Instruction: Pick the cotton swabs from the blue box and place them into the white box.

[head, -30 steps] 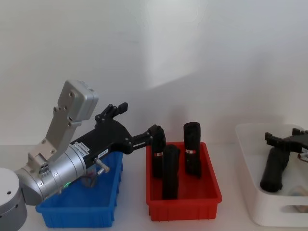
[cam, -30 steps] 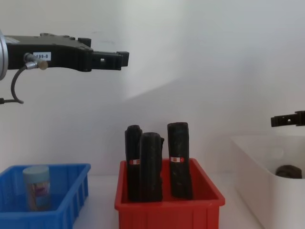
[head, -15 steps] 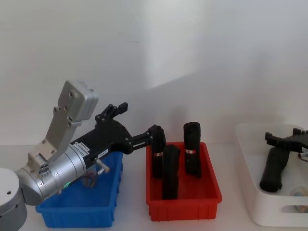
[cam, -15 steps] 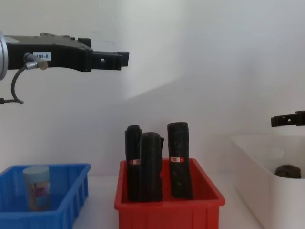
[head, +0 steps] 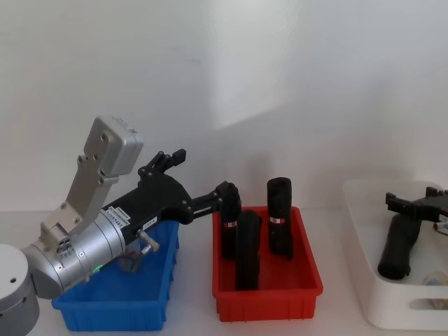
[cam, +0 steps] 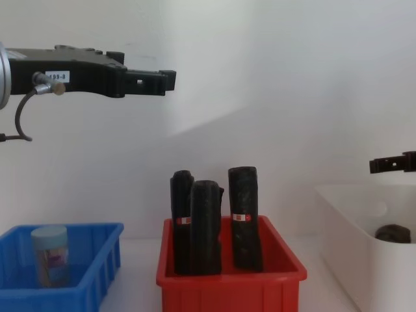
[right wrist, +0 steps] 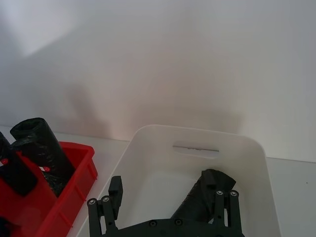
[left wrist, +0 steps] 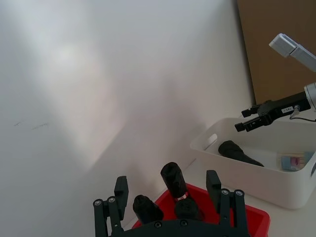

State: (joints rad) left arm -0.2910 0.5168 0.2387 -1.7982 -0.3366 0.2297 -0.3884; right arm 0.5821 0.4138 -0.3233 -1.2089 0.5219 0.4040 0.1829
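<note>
Holding my left gripper (cam: pixel 168 81) high above the bins, I am keeping its fingers spread apart with nothing between them; in the left wrist view the two fingertips are standing wide to either side of the black rolls below. One tub of cotton swabs (cam: pixel 49 256) is standing upright in the blue box (cam: pixel 97 263), at the left of the row, well below that gripper. Beside it, the red bin (head: pixel 267 292) is holding three black rolls (head: pixel 279 217) with red-white bands, all upright and close together. At the right, the white box (head: pixel 364 280) is holding one more black roll (right wrist: pixel 205 190), lying tilted against its inner wall, and a second tub of cotton swabs with a pale blue lid is lying on its side at the box's near end, as my left wrist camera is showing. I am hovering my right gripper (head: pixel 414 204) over the white box, its fingers released and parted, gripping nothing, with the tilted roll beneath them.
</note>
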